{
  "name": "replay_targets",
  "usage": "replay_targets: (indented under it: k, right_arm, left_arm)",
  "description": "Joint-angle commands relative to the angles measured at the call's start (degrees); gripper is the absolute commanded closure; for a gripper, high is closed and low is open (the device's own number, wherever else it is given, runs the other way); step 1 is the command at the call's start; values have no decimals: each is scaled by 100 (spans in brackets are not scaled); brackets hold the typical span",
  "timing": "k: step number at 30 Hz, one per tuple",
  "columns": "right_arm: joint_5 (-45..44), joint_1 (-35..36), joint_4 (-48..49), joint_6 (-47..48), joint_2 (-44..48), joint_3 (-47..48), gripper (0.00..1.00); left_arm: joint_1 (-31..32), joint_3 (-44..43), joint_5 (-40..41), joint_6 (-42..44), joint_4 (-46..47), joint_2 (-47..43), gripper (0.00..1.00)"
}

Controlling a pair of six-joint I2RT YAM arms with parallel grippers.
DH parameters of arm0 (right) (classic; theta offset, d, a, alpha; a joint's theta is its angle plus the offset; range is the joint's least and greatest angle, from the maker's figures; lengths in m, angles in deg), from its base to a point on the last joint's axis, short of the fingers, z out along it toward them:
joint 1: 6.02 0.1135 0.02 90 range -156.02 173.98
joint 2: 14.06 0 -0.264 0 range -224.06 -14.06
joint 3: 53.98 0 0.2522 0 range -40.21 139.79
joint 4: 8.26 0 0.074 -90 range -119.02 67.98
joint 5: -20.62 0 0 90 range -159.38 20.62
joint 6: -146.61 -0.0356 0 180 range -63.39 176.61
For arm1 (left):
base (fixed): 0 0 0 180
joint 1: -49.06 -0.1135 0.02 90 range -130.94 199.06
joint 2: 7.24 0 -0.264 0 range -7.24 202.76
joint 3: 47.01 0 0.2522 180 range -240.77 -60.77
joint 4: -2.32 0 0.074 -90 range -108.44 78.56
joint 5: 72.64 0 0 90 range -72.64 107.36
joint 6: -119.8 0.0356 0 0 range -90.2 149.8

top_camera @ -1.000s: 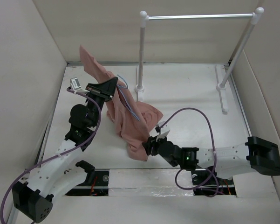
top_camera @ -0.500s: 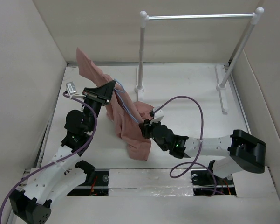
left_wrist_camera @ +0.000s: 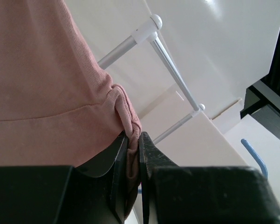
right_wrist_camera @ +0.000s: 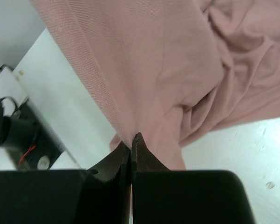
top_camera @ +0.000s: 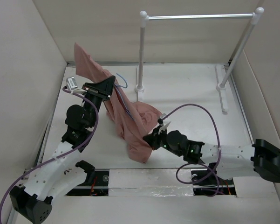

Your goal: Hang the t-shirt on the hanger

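A white tabletop (top_camera: 191, 95) sits boxed by plain beige walls (top_camera: 23, 60); a white-posted rack (top_camera: 141, 51) stands at the back.

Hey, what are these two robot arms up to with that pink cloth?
They are working a small pink t-shirt onto a thin blue hanger. The left end effector is clamped on a fold of the shirt and holds it up, while the right end effector pinches the fabric lower down. The hanger's wire shows against the cloth near the left one, but the shirt hangs bunched, not yet draped on it.
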Motion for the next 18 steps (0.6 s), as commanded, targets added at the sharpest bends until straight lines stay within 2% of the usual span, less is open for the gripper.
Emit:
replay_targets:
  k: [1, 4, 9, 16, 18]
  right_arm:
    - [582, 151, -817, -317, 423, -127, 100]
    - [1002, 151, -1423, -317, 793, -13, 100]
    - [1707, 204, -2108, -308, 706, 216, 100]
    - [2515, 318, -2514, -405, 538, 321, 100]
    - [2569, 380, -2697, -432, 556, 287, 100]
  left_arm:
    - [-43, -474, 228, 392, 931, 35, 100]
    - [-43, -518, 395, 515, 1089, 158, 100]
    - [-43, -685, 483, 472, 1239, 413, 100]
    - [-95, -992, 887, 454, 1327, 624, 100]
    - [-296, -1071, 739, 314, 1327, 686, 100]
